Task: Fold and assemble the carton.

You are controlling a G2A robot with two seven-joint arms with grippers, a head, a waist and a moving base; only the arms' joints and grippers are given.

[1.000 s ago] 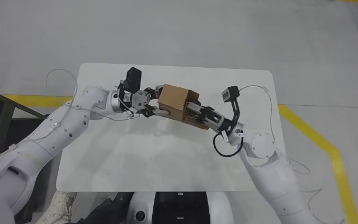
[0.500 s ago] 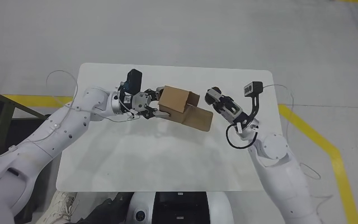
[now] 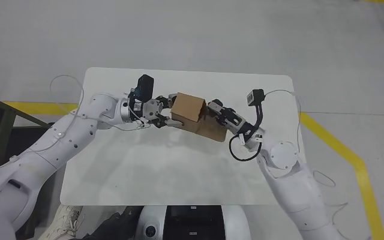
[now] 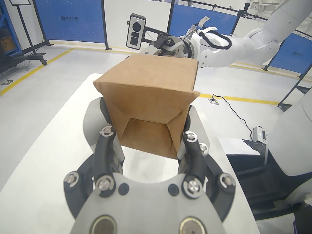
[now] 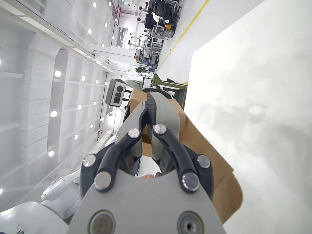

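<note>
The brown carton [image 3: 187, 108] is held well above the white table [image 3: 150, 174] near its middle. My left gripper [image 3: 163, 113] grips the carton's left end, one finger [image 4: 105, 120] on each side of its open, flapped mouth [image 4: 148, 132]. My right gripper [image 3: 212, 111] is shut with its fingertips pressed together, and it rests against the carton's right end above a loose flap [image 3: 215, 128]. In the right wrist view the shut fingertips [image 5: 149, 98] lie along the carton [image 5: 204, 147]. Nothing shows between them.
A thin white cable [image 3: 66, 81] loops over the table's back left corner. Another cable [image 3: 287, 99] trails near the back right edge. A yellow floor line [image 3: 336, 144] runs beside the table.
My right gripper pulled away to the right from the carton, leaving the flap hanging open, then came back against the carton's right end. The left gripper and carton barely moved.
</note>
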